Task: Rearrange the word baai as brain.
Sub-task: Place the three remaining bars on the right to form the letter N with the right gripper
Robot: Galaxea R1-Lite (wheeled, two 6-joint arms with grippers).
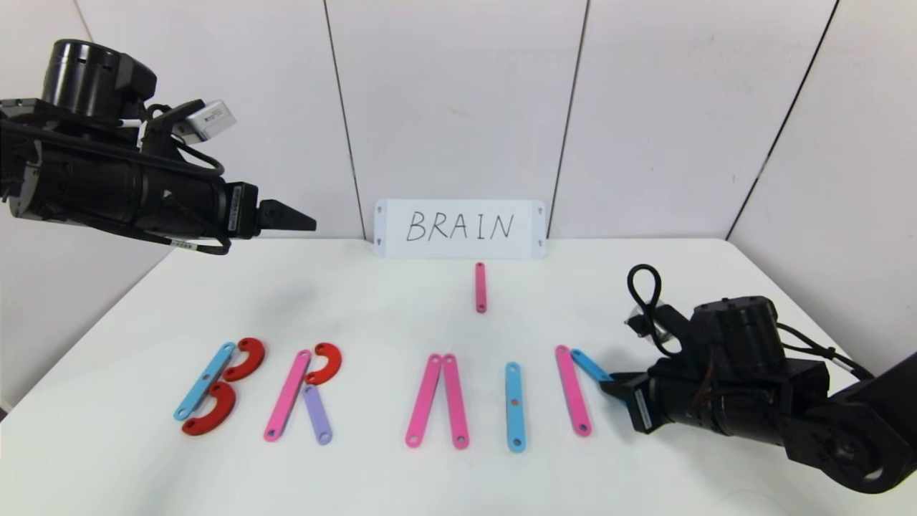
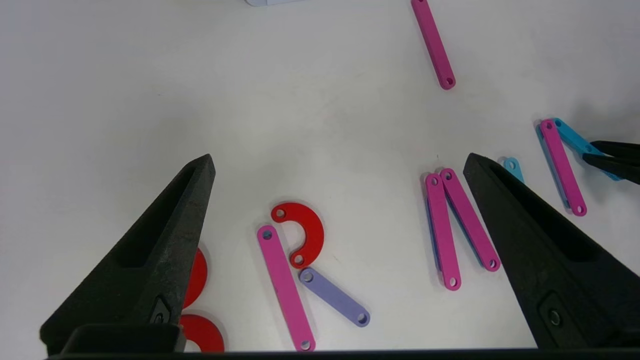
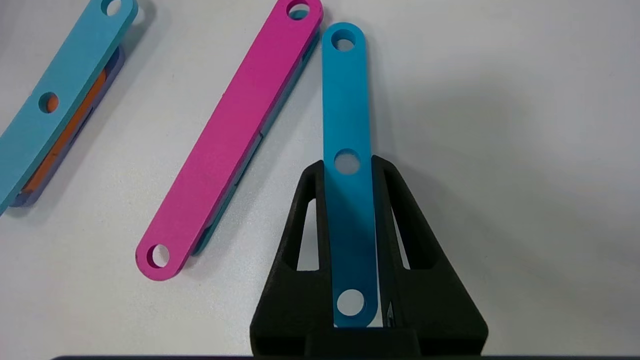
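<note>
The plastic letters lie in a row on the white table (image 1: 401,322): B (image 1: 205,380), R (image 1: 287,395), A (image 1: 438,400) of two pink strips, and I (image 1: 514,406), a blue strip. Right of the I lies a pink strip (image 1: 573,390). A blue strip (image 1: 590,365) slants from its far end. My right gripper (image 1: 609,387) is low at the table, shut on that blue strip (image 3: 346,100) along its near half. My left gripper (image 1: 304,222) hangs open and empty high above the table's left; in its wrist view the R (image 2: 282,287) lies below the left gripper (image 2: 337,162).
A white card (image 1: 460,228) handwritten BRAIN stands against the back wall. A spare pink strip (image 1: 480,287) lies just in front of it. The table runs on below the letters. White wall panels close the back and both sides.
</note>
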